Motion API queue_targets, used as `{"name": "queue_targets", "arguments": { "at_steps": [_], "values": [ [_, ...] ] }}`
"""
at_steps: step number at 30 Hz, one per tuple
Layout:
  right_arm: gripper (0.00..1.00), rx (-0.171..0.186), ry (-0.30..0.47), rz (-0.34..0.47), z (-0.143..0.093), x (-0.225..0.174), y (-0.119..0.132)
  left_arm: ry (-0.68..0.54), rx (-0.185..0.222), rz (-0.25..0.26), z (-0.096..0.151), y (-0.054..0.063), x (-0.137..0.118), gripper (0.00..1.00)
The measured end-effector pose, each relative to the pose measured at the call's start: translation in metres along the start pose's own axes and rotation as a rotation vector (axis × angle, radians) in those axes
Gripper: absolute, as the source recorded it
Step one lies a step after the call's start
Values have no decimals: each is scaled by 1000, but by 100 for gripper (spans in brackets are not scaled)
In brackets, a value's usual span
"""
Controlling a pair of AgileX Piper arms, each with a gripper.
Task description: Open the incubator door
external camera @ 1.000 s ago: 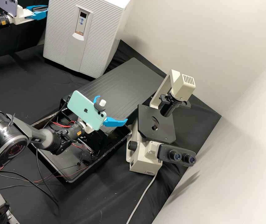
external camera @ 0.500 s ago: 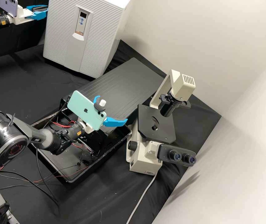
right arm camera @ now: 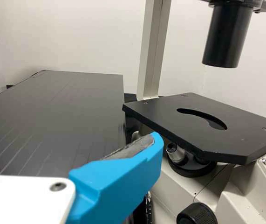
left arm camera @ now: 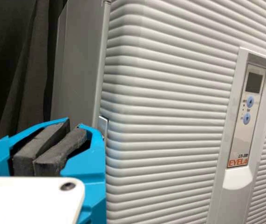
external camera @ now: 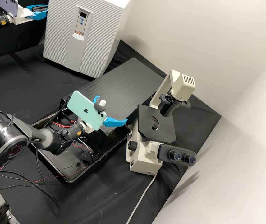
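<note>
Two-armed arrangement at the worktop [external camera: 18, 84], high view. The incubator [external camera: 116, 34], the object of the task, stands on it at the back; its ribbed door [external camera: 58, 40], bearing a control panel [external camera: 82, 21], is closed. My left hand [external camera: 47, 11] is level with the door's upper part, at its side edge. In the left wrist view, the same left hand [left arm camera: 75, 124] is narrow, its two dark pads [left arm camera: 44, 147] side by side, near a small metallic catch [left arm camera: 103, 125] at the door's edge (contact cannot be determined). My right hand [external camera: 113, 109] is wide, its blue fingers [external camera: 114, 122] well apart and holding nothing, above the grooved black board [external camera: 126, 81] and near the microscope [external camera: 144, 161]. A mint-green phone [external camera: 83, 107] is mounted on the right arm, a lilac one on the left. A black tray [external camera: 69, 179] lies below the right arm.
</note>
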Motion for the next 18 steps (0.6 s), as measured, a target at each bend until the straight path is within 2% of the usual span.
{"name": "queue_targets", "arguments": {
  "at_steps": [18],
  "values": [
    [100, 0, 0, 0, 0, 0, 0, 3, -14, -3, 3, -3, -4, 0]
  ]
}}
